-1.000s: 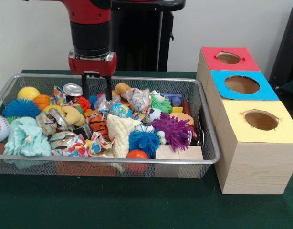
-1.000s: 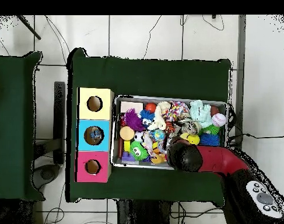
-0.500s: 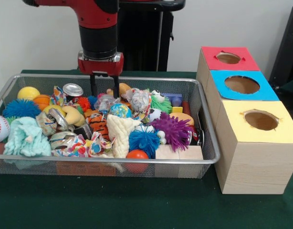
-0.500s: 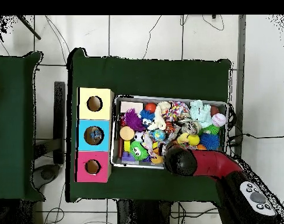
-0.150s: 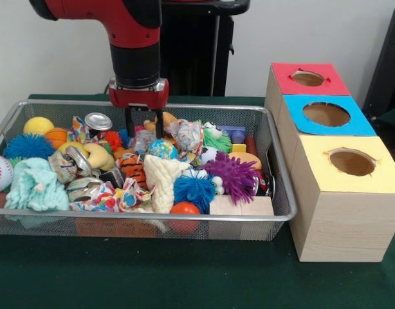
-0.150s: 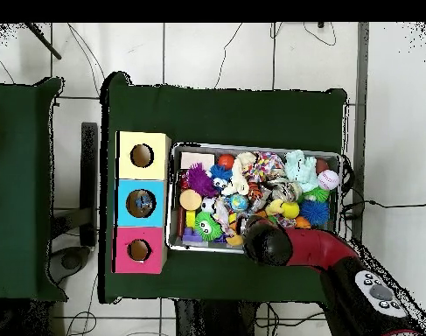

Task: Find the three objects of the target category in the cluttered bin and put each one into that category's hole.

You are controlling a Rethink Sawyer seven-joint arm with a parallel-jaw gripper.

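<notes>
- The gripper (image 5: 144, 122) hangs from the red and black arm (image 5: 134, 38) over the far side of the wire mesh bin (image 5: 282, 193). Its two black fingers (image 5: 130, 121) point straight down with a wide gap between them, and nothing is seen held there.
- In the overhead view the arm's round wrist covers the gripper, at the bin's edge closest to the robot.
- Right under the fingertips lies a crinkled clear wrapper (image 5: 143, 138), with a tan toy (image 5: 164, 120) just beside it toward the boxes.
- A silver can (image 5: 98, 121) stands just to the other side of the gripper, next to a spiky orange-red ball (image 5: 112, 139).
- Closer to the camera from the gripper lie a blue-and-yellow globe ball (image 5: 162, 149), a striped tiger toy (image 5: 132, 167) and a cream knitted piece (image 5: 160, 180).
- Further out are a purple spiky ball (image 5: 233, 174), a blue spiky ball (image 5: 194, 190), a green fuzzy toy with eyes (image 5: 217, 138) and an orange ball (image 5: 184, 209) at the near wall.
- At the end of the bin away from the boxes sit a yellow ball (image 5: 38, 125), a blue fuzzy ball (image 5: 27, 147), a baseball (image 5: 0, 173) and a pale teal cloth toy (image 5: 35, 185).
- The things are heaped so that many cover one another; I cannot tell which category is the target.
- Beside the bin stand three wooden boxes in a row, each with a round hole on top: a red-topped box (image 5: 308, 78) farthest, a blue-topped box (image 5: 326, 114) in the middle, a yellow-topped box (image 5: 352, 163) nearest.
- All rests on a dark green table cover (image 5: 184, 273).
</notes>
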